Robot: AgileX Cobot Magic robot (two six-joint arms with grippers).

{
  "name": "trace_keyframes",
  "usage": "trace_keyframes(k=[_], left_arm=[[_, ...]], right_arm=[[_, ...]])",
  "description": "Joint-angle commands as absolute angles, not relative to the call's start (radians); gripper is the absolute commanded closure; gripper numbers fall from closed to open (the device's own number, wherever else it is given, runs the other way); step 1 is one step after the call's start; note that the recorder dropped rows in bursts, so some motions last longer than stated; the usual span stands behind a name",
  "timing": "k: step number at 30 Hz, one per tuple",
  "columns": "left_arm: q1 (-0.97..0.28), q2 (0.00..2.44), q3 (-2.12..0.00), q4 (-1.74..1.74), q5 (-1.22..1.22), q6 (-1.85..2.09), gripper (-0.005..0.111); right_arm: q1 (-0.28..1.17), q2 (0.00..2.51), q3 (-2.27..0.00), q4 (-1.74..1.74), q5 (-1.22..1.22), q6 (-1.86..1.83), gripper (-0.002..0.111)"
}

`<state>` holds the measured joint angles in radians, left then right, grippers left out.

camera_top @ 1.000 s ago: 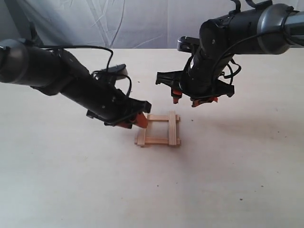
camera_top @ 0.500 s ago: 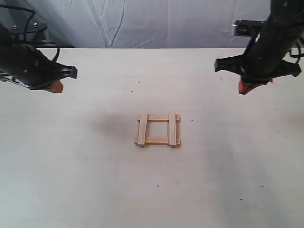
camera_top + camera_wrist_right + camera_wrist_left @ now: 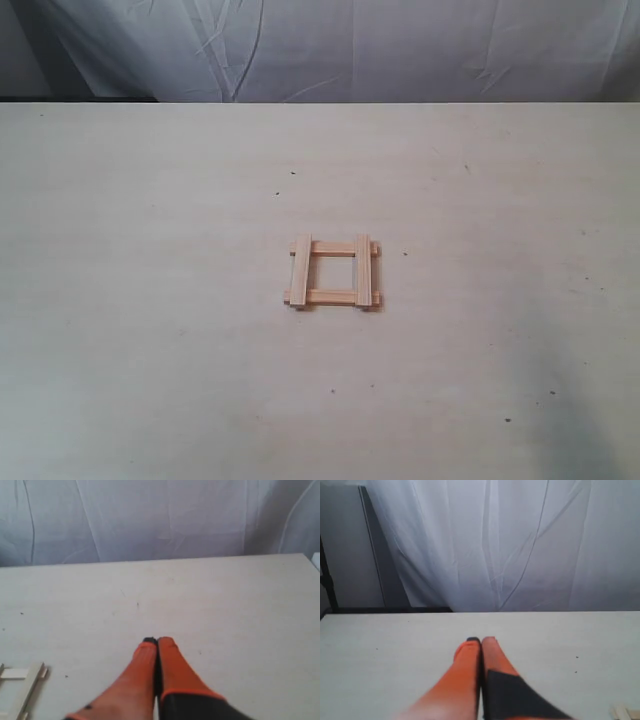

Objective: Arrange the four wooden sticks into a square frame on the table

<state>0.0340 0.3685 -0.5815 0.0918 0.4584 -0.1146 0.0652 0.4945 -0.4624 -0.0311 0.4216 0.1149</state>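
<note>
The four wooden sticks lie as a small square frame [image 3: 333, 272] with overlapping corners near the middle of the table [image 3: 150, 350] in the exterior view. Neither arm shows in that view. My left gripper [image 3: 481, 641] is shut with nothing between its orange fingers, hovering over bare tabletop; a stick end [image 3: 625, 712] peeks in at the frame's corner. My right gripper [image 3: 157, 641] is also shut and empty, with part of the square frame [image 3: 22, 687] at the lower corner of its view.
A wrinkled white cloth backdrop [image 3: 350, 50] hangs behind the table's far edge. Tiny dark specks [image 3: 278, 193] dot the pale tabletop. A dark post [image 3: 327, 580] stands beside the cloth in the left wrist view.
Both arms pulled up and outward away from the square frame and have left the exterior view. The frame stays where it was.
</note>
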Motion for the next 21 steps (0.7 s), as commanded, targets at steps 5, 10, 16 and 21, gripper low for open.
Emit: trace_keyframes(k=[5,10,16,21], left_arm=[[0.038,0.139,-0.541,0.117,0.55,-0.121,0.107],[0.038,0.128,-0.541,0.117,0.55,-0.121,0.107],[0.038,0.128,-0.541,0.117,0.55,-0.121,0.107],[0.038,0.128,-0.541,0.125,0.55,-0.121,0.107]], right_arm=[[0.061,0.208,-0.353,0.009,0.421,0.108,0.108],[0.061,0.175,-0.353,0.009,0.421,0.108,0.108],[0.061,0.16,-0.318,0.006,0.359,0.108,0.108],[0.059,0.092,-0.232,0.0,0.319,0.108,0.108]])
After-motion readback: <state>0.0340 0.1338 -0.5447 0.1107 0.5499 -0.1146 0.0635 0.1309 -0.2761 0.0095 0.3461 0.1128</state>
